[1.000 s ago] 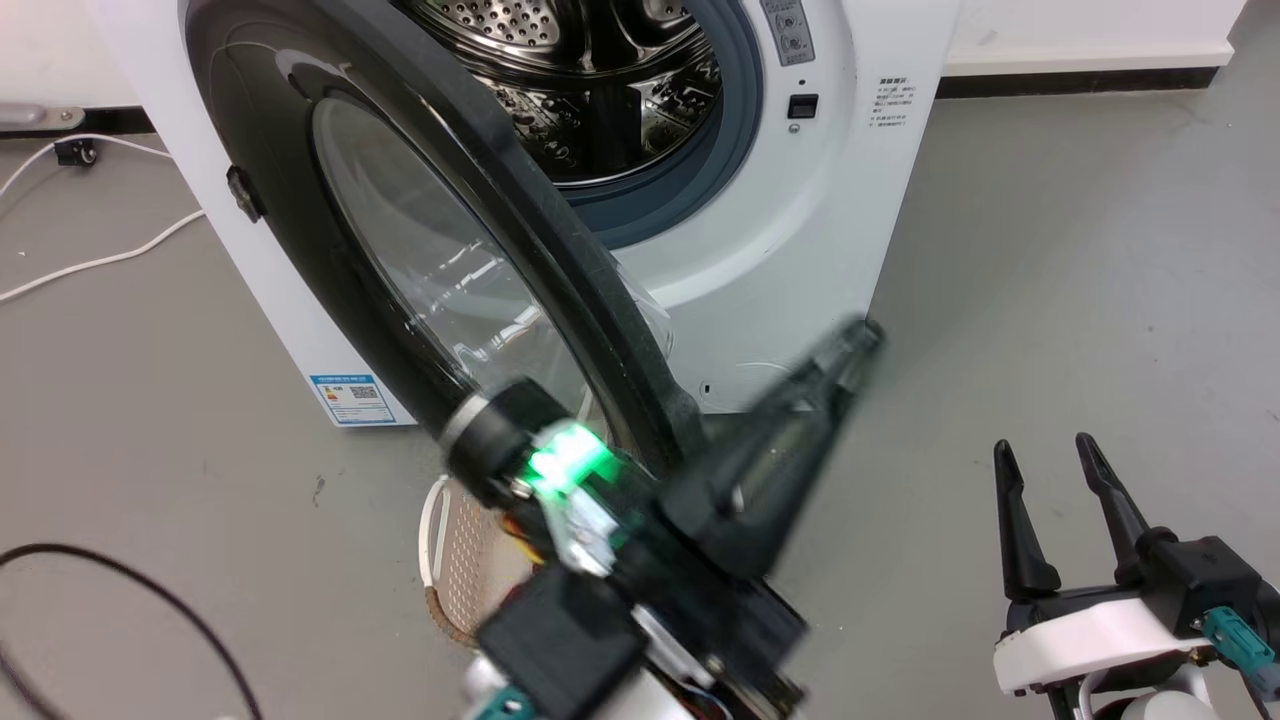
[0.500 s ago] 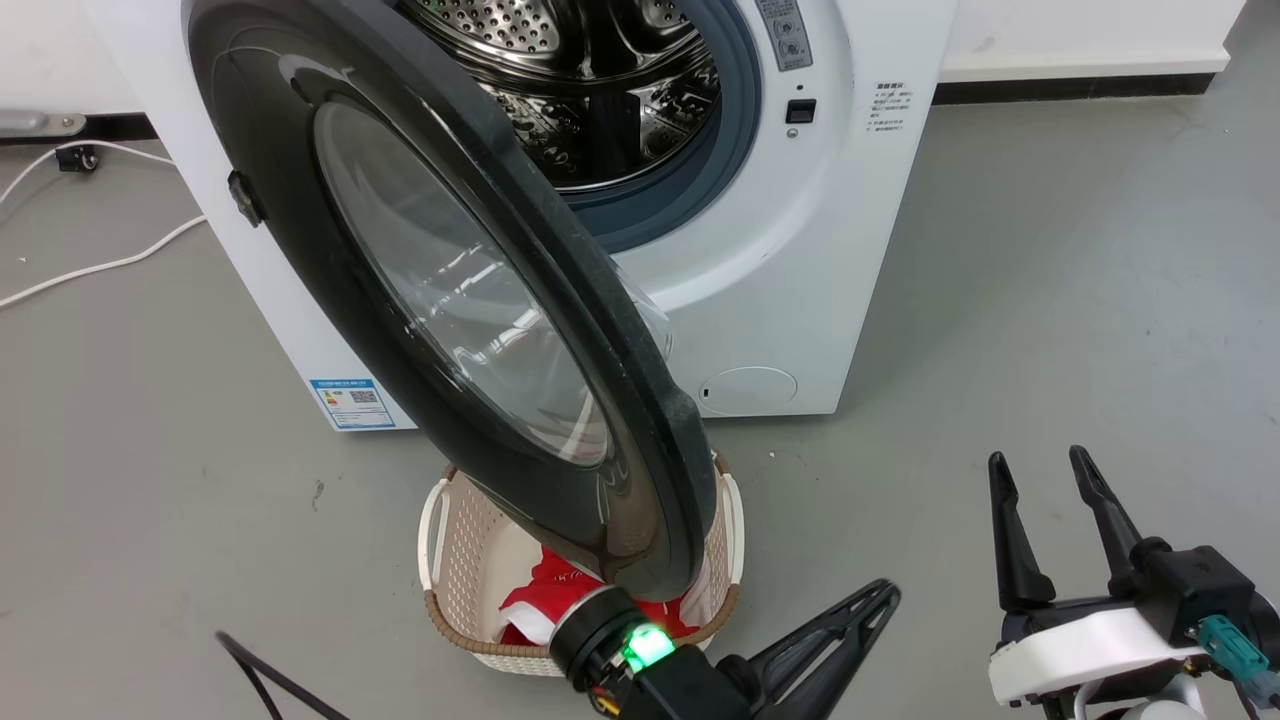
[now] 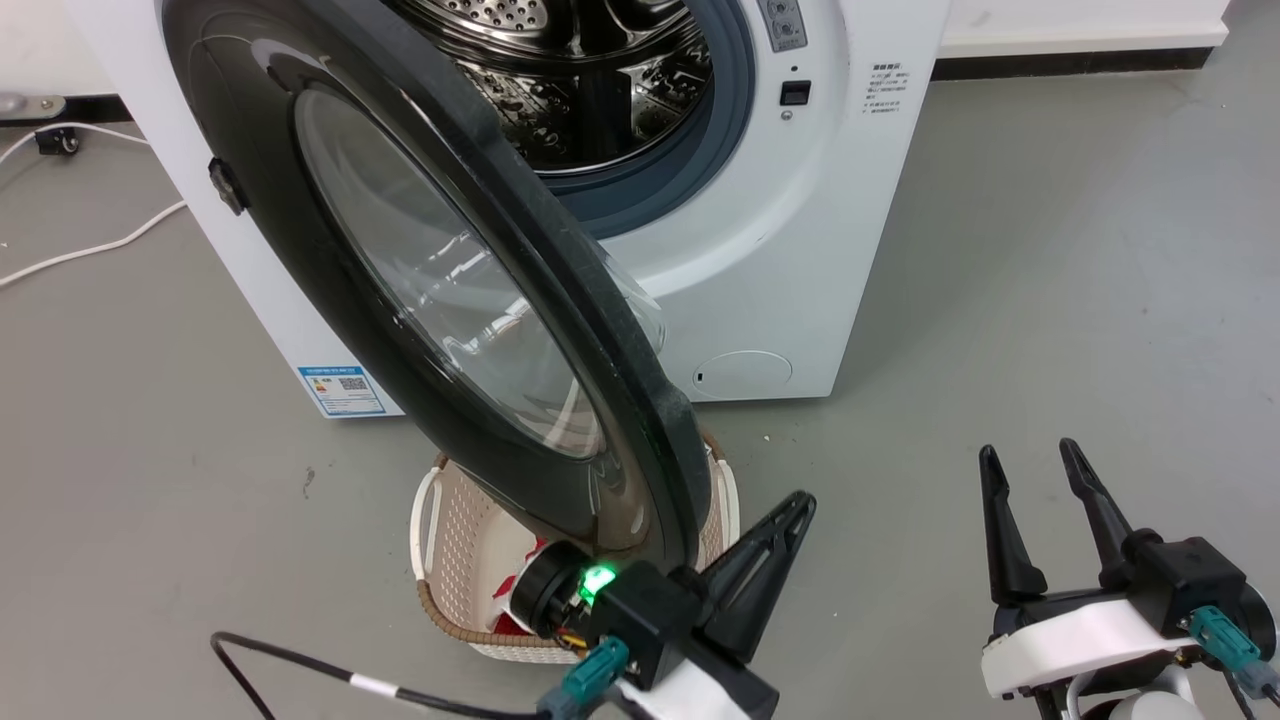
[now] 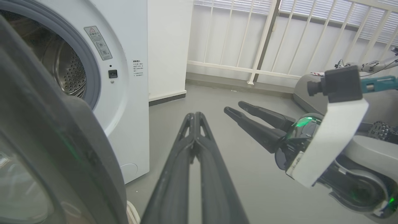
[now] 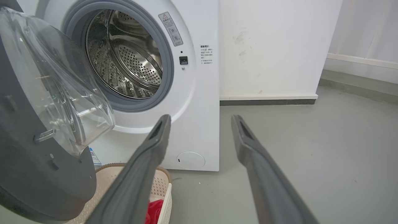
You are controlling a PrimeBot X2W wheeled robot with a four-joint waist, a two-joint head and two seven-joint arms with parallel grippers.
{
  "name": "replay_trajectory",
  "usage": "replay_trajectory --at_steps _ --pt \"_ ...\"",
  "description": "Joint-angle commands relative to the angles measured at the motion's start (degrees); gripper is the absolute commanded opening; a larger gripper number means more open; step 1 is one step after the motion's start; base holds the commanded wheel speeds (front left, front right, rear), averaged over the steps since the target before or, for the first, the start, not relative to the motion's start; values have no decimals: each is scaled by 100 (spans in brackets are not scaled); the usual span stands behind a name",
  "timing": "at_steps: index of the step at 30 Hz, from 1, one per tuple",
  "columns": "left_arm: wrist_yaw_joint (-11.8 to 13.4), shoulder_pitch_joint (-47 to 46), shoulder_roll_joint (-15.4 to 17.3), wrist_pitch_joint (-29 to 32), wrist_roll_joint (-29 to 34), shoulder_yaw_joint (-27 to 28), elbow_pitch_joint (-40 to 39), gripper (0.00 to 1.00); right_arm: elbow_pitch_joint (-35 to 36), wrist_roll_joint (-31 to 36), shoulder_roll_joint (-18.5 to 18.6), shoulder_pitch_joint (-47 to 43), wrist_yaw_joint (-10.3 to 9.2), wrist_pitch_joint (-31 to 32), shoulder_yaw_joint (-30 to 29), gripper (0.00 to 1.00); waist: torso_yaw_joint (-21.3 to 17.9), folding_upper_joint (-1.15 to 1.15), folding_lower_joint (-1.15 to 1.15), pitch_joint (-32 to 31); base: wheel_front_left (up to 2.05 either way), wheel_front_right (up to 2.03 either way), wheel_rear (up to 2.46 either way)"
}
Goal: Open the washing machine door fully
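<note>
The washing machine door (image 3: 440, 290) is standing swung out from the white machine (image 3: 800, 250), its lower edge hanging over a laundry basket (image 3: 455, 545). The left tool (image 3: 798, 503) is sitting just beside that edge, fingers pinched together on nothing. The right tool (image 3: 1030, 455) is hovering well apart, fingers spread.

Grey floor (image 3: 1050, 250) under white washing machine (image 3: 800, 250), woven basket (image 3: 440, 540) just before it, white cable (image 3: 80, 252) at left.

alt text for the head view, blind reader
The washing machine door, black with a glass centre, hangs swung open over a basket, baring the steel drum. The shut left gripper is by its lower edge; the open right gripper rests lower right.
</note>
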State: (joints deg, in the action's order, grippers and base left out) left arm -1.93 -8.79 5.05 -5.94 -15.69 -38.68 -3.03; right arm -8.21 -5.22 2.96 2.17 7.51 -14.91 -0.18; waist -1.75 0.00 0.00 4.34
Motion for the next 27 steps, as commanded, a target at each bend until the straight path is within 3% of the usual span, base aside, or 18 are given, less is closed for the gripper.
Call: replay_trajectory --at_steps 1,20,27 --pt "30 -120 -29 -56 -31 22 91 0 -27 -63 -17 52 -4 -17 18 100 -15 0 0 24 0 0 0" --pt "631 -866 -184 -467 -422 421 1298 0 -203 -186 -16 171 -4 -26 111 100 -189 0 0 104 0 0 0" --pt "730 -911 -108 -538 -456 536 1458 0 -234 -224 -16 183 -4 -28 137 100 -160 0 0 84 0 0 0"
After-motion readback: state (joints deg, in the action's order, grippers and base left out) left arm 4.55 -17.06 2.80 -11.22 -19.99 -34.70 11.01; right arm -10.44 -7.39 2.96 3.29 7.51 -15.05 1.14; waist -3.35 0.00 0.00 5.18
